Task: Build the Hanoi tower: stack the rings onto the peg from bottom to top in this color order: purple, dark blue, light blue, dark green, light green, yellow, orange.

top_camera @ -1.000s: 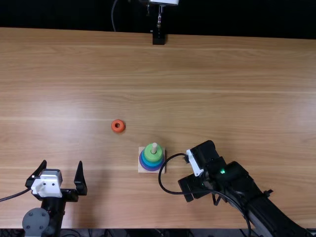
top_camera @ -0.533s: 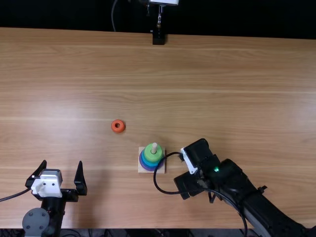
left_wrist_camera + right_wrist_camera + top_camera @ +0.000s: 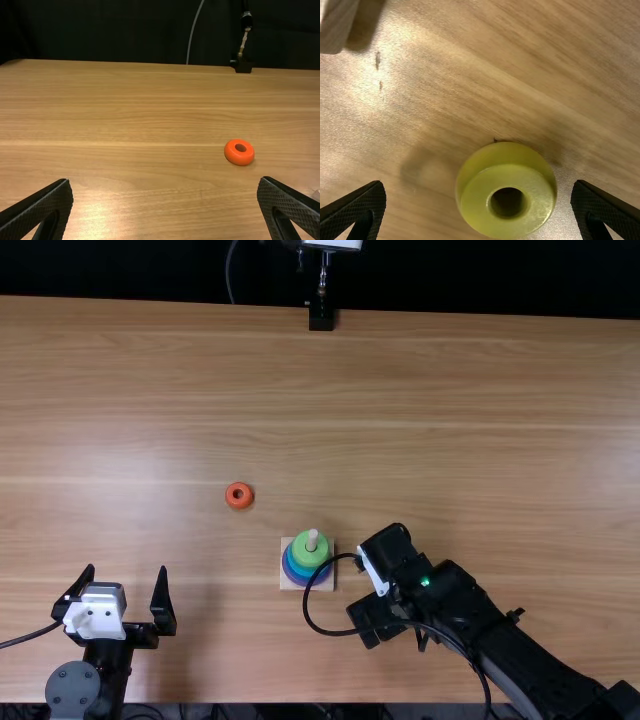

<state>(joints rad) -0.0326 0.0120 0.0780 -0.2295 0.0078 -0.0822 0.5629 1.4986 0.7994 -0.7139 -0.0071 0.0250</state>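
In the top view, my left gripper (image 3: 127, 572) stands open at the near left, nothing between its fingers. My right gripper (image 3: 376, 618) points down at the table, right of the wooden base (image 3: 289, 581). Purple, blue and green rings (image 3: 309, 557) are stacked on that base, with the pale peg tip (image 3: 312, 538) above them. An orange ring (image 3: 239, 496) lies flat, farther back and left of the stack; the left wrist view also has the orange ring (image 3: 239, 152), beyond the open left gripper (image 3: 165, 181). A yellow ring (image 3: 507, 192) lies between the spread fingers of my right gripper (image 3: 479, 185), untouched.
A corner of the wooden base (image 3: 336, 25) is close by in the right wrist view. A cable (image 3: 308, 612) loops from the right arm beside the stack. A black stand (image 3: 321, 317) is at the table's far edge.
The right arm's gripper has shifted left in the top view, nearer the stack, its cable loop moving along. The left arm, the stack and the orange ring have kept their places.
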